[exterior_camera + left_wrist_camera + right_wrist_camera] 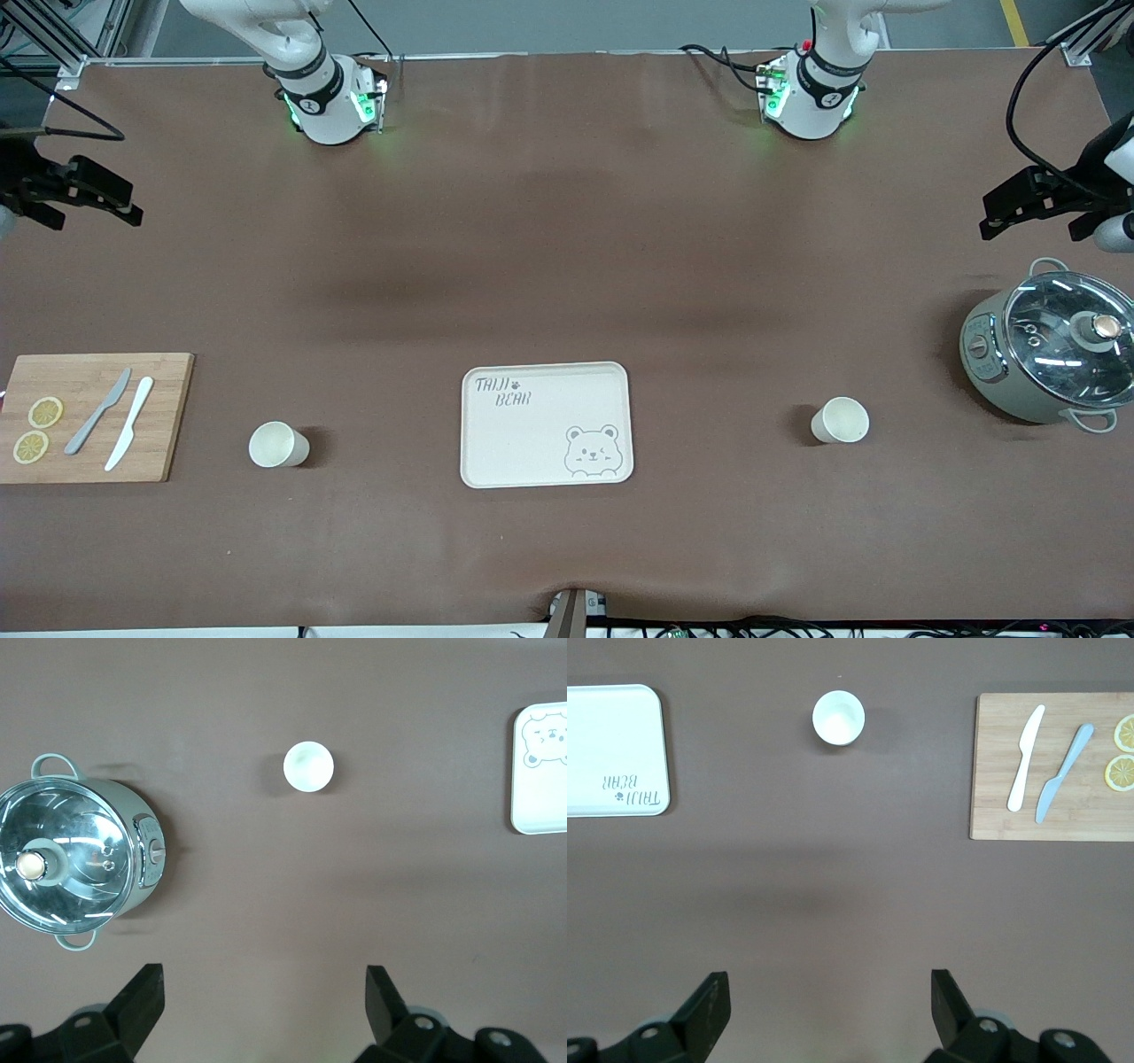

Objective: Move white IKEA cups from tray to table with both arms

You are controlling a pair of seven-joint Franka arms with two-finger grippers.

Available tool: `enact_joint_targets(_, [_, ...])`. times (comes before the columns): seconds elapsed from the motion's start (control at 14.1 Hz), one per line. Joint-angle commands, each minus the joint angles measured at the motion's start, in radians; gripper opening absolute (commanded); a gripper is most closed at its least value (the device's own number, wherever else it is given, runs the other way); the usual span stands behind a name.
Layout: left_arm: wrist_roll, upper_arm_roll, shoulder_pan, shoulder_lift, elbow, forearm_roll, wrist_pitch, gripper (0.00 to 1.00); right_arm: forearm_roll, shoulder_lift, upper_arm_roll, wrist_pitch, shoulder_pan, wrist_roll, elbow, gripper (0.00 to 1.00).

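Two white IKEA cups stand upright on the brown table, one on each side of the cream bear-printed tray (pixel 532 443). One cup (pixel 278 444) is toward the right arm's end and shows in the right wrist view (pixel 838 718). The other cup (pixel 840 420) is toward the left arm's end and shows in the left wrist view (pixel 308 766). My right gripper (pixel 124 202) hangs open and empty high over the table's end, apart from its cup (pixel 830 992). My left gripper (pixel 994 213) is also open and empty, high over bare table near the pot (pixel 264 992).
A grey-green electric pot (pixel 1045 346) with a glass lid stands at the left arm's end. A wooden cutting board (pixel 159 416) with two knives (pixel 99 412) and lemon slices (pixel 44 412) lies at the right arm's end. The tray's edge shows in both wrist views.
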State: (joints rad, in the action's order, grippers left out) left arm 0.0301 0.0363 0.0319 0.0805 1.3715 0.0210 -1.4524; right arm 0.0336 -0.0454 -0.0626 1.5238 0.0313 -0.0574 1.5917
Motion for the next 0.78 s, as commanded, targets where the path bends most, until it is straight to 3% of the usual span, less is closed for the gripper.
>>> enact_joint_targets(0.0, [-0.002, 0.005, -0.006, -0.016, 0.014, -0.003, 0.001, 1.00, -0.020, -0.007, 0.007, -0.005, -0.001, 0.010, -0.028, 1.00])
enact_joint_targets(0.49, [-0.002, 0.004, 0.000, -0.010, 0.011, 0.014, 0.000, 1.00, -0.009, -0.011, -0.002, -0.074, -0.028, 0.011, -0.173, 1.00])
enact_joint_targets(0.71, [-0.002, 0.004, 0.002, -0.010, 0.011, 0.014, 0.000, 1.00, -0.017, -0.011, -0.002, -0.112, -0.031, 0.011, -0.179, 1.00])
